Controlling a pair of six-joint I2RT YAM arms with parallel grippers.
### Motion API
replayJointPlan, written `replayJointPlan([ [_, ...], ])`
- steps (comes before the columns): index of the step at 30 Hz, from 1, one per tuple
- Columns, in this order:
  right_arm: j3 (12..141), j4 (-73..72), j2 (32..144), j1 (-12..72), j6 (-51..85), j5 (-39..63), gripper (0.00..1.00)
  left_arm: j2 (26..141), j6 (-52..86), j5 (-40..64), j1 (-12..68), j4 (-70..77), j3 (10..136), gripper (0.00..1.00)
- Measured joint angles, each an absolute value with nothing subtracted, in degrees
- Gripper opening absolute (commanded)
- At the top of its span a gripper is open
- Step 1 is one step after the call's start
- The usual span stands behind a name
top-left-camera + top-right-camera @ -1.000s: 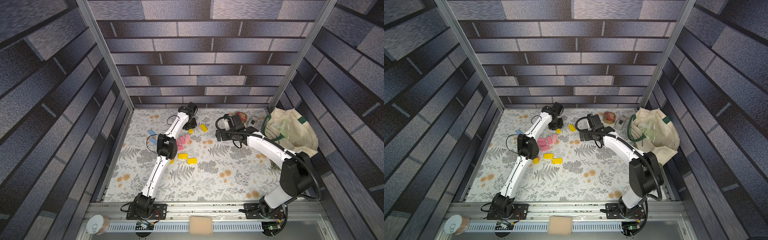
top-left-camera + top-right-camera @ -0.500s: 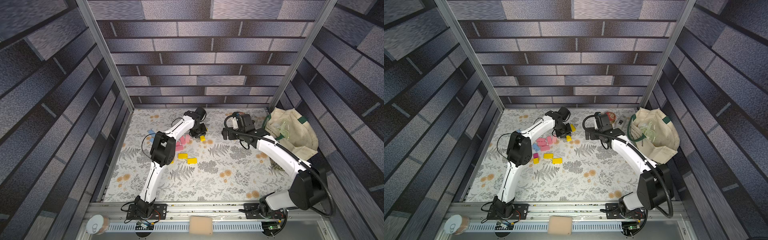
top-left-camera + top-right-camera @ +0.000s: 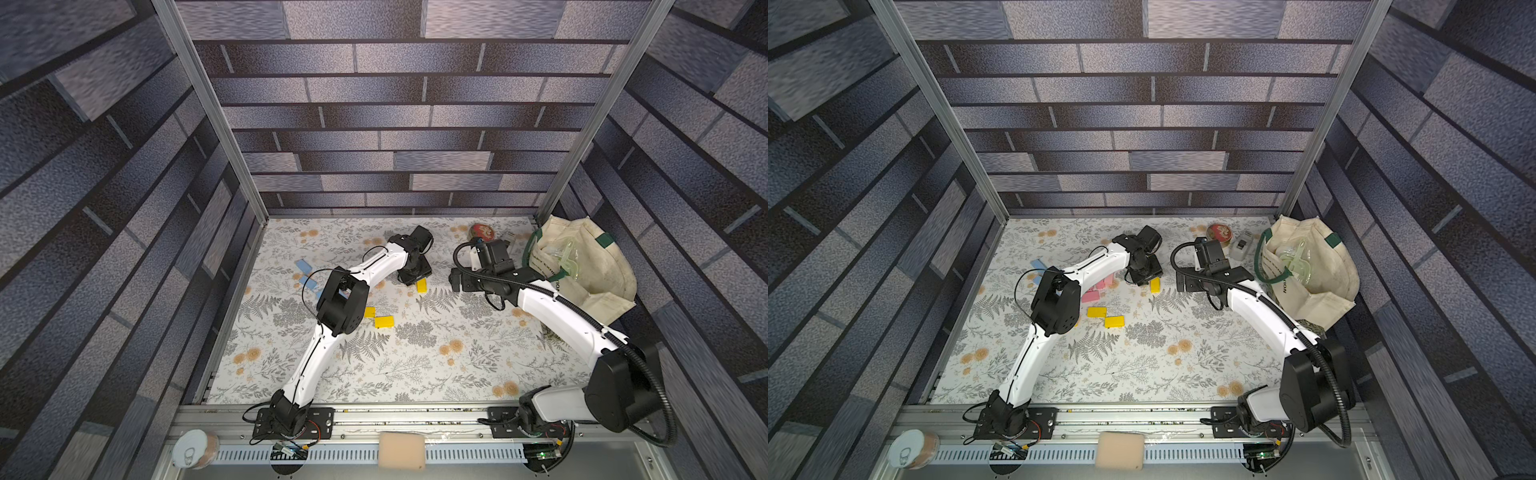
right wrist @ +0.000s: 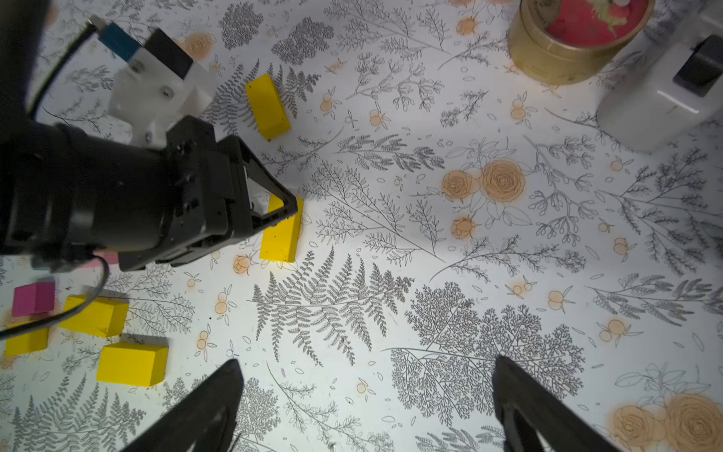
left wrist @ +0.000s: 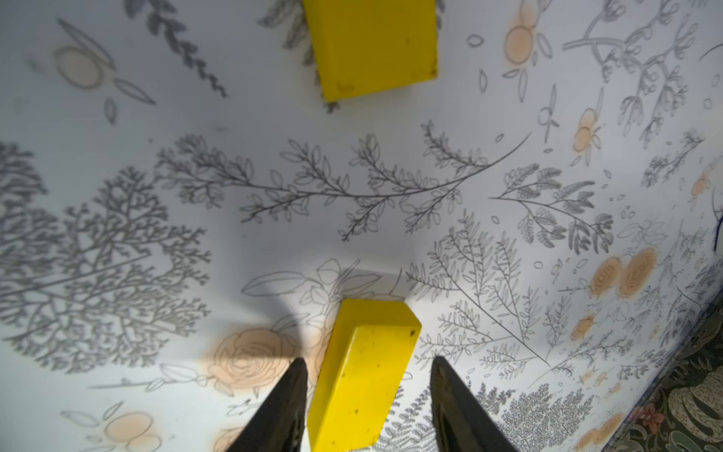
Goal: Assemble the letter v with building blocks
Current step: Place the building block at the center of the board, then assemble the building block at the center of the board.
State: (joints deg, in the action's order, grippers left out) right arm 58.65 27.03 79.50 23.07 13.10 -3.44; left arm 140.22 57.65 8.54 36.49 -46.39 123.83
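My left gripper (image 5: 367, 360) is open, its fingers either side of a yellow brick (image 5: 364, 375) that lies on the table, with a gap on one side. Both top views show this gripper (image 3: 413, 274) (image 3: 1144, 274) over that brick (image 3: 422, 285) (image 3: 1155, 285). A second yellow brick (image 5: 371, 47) (image 4: 268, 106) lies just beyond it. Two more yellow bricks (image 3: 369, 311) (image 3: 384, 321) lie nearer the front, with pink bricks (image 3: 1100, 284), blue bricks (image 3: 304, 264) and a magenta cube (image 4: 33, 298) to the left. My right gripper (image 4: 367, 360) (image 3: 457, 282) hangs open over bare table.
A red-and-gold tin (image 3: 481, 231) (image 4: 575, 35) and a white-grey box (image 3: 1241, 248) (image 4: 657, 105) stand at the back right. A cloth tote bag (image 3: 582, 266) fills the right edge. A sponge (image 3: 401, 451) and a can (image 3: 195, 449) rest on the front rail.
My left gripper has travelled right and toward the front with a yellow brick, then opened its jaws and let the brick go on the table. My right arm has shifted slightly, still open.
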Motion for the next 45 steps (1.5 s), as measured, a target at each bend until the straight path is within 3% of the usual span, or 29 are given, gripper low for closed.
replayJointPlan([
  [4,57.1,27.2,79.6,23.1,14.2,-3.3,1.00,140.3,56.7,7.5,35.5,-48.7,124.9,0.81],
  [8,57.8,26.6,82.3,23.1,15.7,-2.4,0.94,137.3,53.9,7.1,32.0,-50.9,124.9,1.00],
  [12,61.1,26.3,90.3,23.9,18.9,-2.3,0.88,124.7,51.3,9.1,25.8,-48.6,117.1,1.00],
  [18,70.8,26.3,102.7,29.4,22.5,-3.6,0.85,94.4,51.2,18.1,15.0,-32.3,88.9,1.00],
  [21,75.8,26.5,107.4,31.8,24.5,-4.0,0.82,86.2,51.2,20.9,14.0,-25.2,76.6,1.00],
  [27,83.2,28.6,114.3,33.9,26.5,-5.9,0.73,84.9,51.2,24.0,14.2,-18.6,62.6,1.00],
  [37,85.2,30.9,119.6,35.0,26.0,-10.3,0.63,86.6,51.2,27.4,11.9,-11.0,61.5,1.00],
  [42,87.0,31.1,121.0,35.0,24.3,-11.3,0.48,89.5,51.3,28.8,11.9,-9.6,61.5,1.00],
  [45,88.4,31.1,122.0,35.0,23.0,-11.4,0.31,90.8,51.4,29.9,11.9,-9.4,61.5,1.00],
])
